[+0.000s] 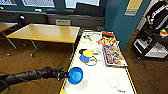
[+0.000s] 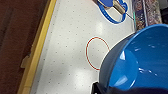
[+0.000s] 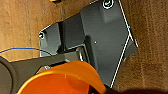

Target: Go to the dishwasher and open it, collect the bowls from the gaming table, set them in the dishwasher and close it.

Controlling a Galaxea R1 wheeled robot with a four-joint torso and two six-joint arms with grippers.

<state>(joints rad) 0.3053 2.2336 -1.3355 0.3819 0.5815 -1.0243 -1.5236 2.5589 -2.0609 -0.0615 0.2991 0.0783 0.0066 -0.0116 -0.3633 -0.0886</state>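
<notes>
Left gripper point(image 1: 65, 74), nearest camera, pinching rim of blue bowl point(image 1: 75, 75); bowl tilted, raised over near left edge of gaming table point(image 1: 100, 85), opening facing camera. Left wrist view: bowl point(image 2: 140, 60) large beside red ring point(image 2: 96, 53) on white top, yellow edge alongside. Blue and yellow paddles further up table, beside board-game box point(image 1: 113, 55). Right wrist view: orange bowl point(image 3: 62, 80) close against gripper; finger state cannot be told. No bowl remaining on table.
</notes>
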